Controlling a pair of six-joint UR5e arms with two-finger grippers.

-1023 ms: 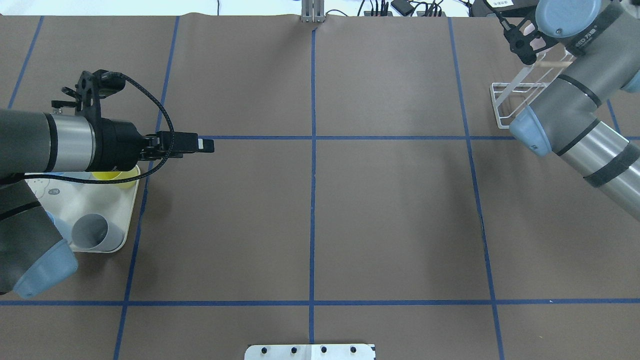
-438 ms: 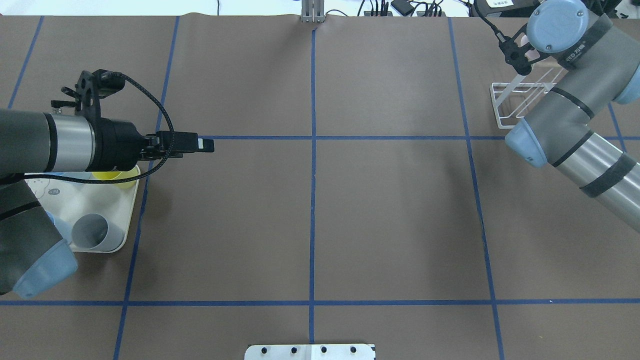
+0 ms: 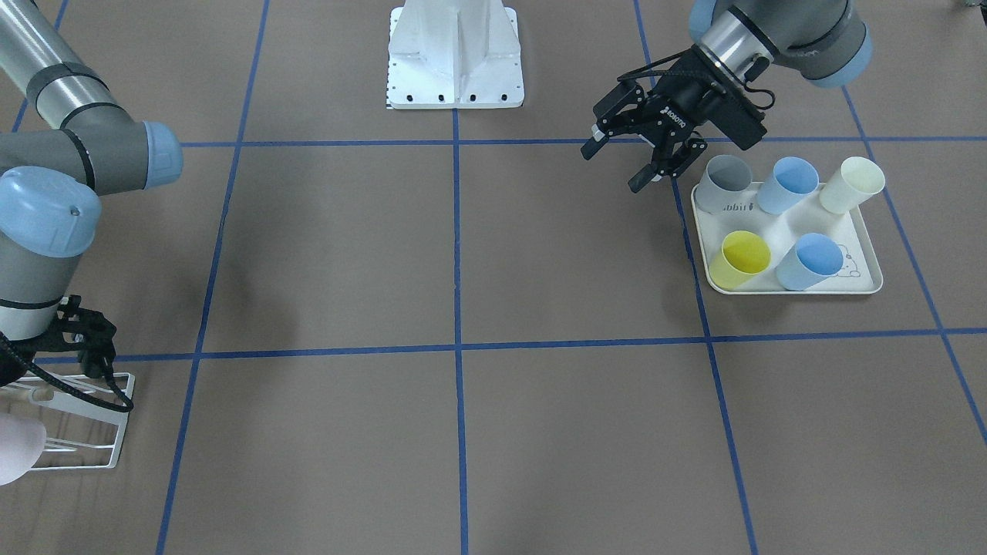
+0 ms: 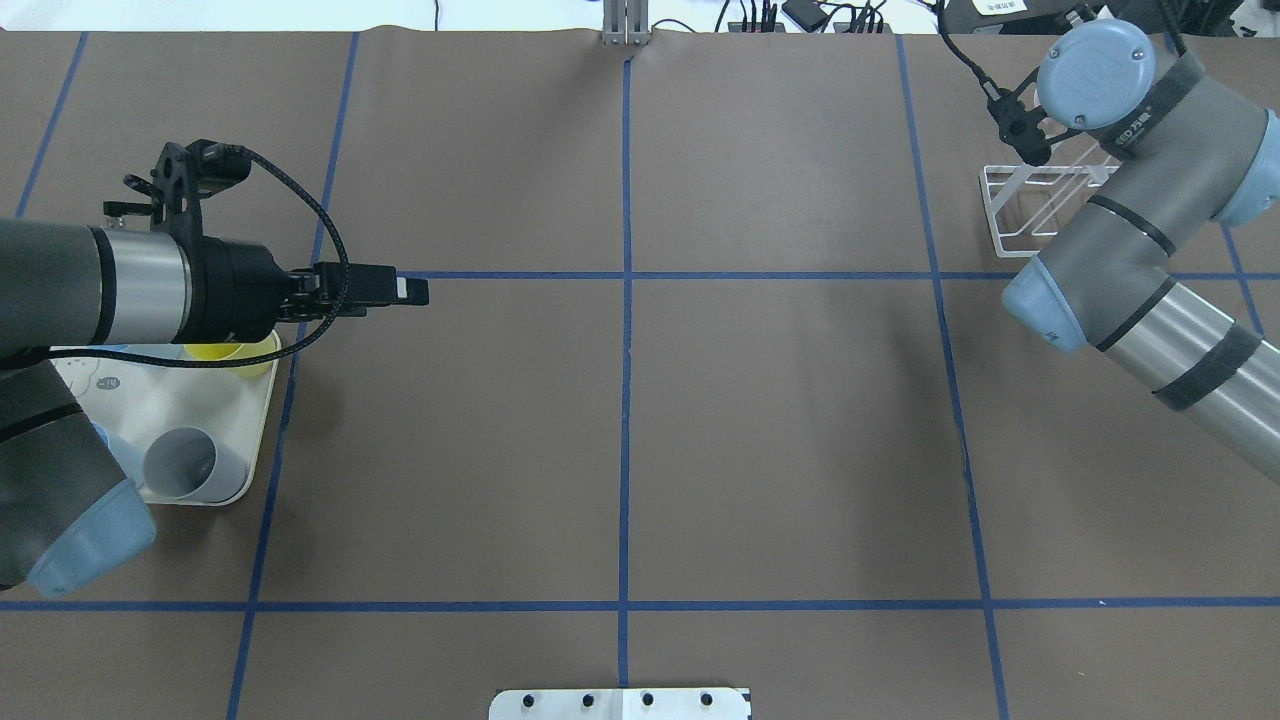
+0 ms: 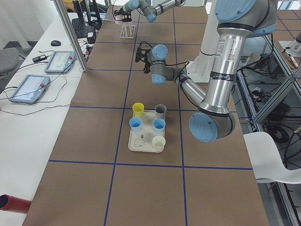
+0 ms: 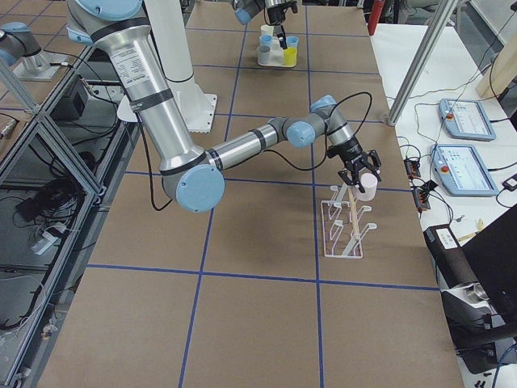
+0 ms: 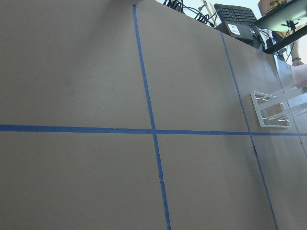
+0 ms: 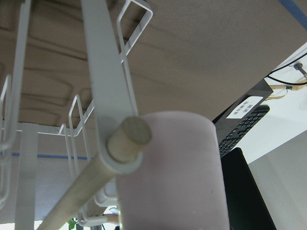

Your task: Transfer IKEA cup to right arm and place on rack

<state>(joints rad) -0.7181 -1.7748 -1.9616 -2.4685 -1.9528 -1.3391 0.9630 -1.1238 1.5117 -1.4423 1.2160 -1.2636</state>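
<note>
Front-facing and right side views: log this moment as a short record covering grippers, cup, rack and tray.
left gripper: jaws open, empty, beside the tray
right gripper: jaws closed on the pink cup
pink cup: at the top of the rack, beside the wooden peg, not yet on it
tray: holds five other cups

In the front-facing view the tray (image 3: 852,239) lies right of centre, with five cups (image 3: 744,256) on it, three in the upper row and two in the lower. The left gripper (image 3: 613,168) hangs just off the tray's upper-left corner. The rack (image 3: 85,455) stands at lower left, and an IKEA cup (image 3: 11,451) overlaps its left end at the frame's edge.
</note>
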